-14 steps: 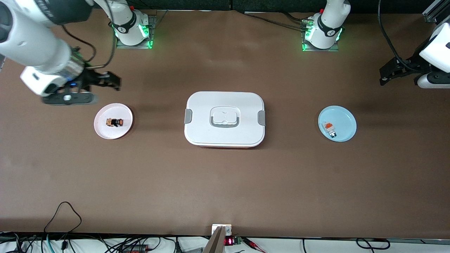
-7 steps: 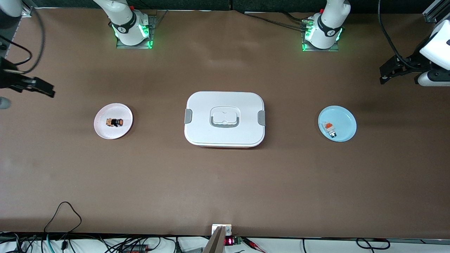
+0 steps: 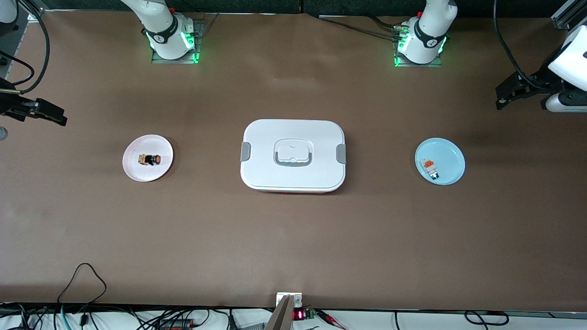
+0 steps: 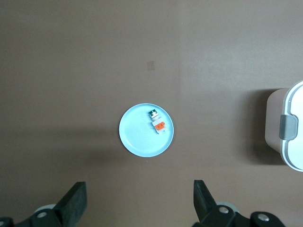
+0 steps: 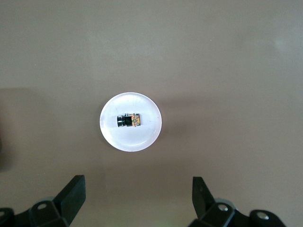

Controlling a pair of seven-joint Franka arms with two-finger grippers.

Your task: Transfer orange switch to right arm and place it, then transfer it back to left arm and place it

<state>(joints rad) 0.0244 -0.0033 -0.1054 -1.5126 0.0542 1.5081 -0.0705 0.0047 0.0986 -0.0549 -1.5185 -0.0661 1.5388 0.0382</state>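
The orange switch [image 3: 150, 159] lies on its side on a small pink plate [image 3: 137, 172] toward the right arm's end of the table. In the right wrist view the switch [image 5: 129, 121] shows on the pink plate [image 5: 138, 140], well clear of my open, empty right gripper [image 5: 137, 194]. That right gripper [image 3: 57, 117] hangs over the table's edge at its own end. The white lidded box [image 3: 293, 155] stands at mid-table. My left gripper [image 3: 500, 97] hangs open and empty over the left arm's end of the table, and the left gripper [image 4: 139, 198] looks down on the light blue plate.
A light blue plate [image 3: 451, 153] toward the left arm's end carries a small white-and-grey part with an orange-red top [image 3: 430, 168]. The left wrist view shows this blue plate [image 4: 137, 140], the part [image 4: 158, 125] and one clipped end of the box [image 4: 289, 130]. Cables lie along the table's near edge.
The right arm has swung away from beside the pink plate out to the table's edge at its own end. The left arm has barely moved. The switch, plates and box lie as before.
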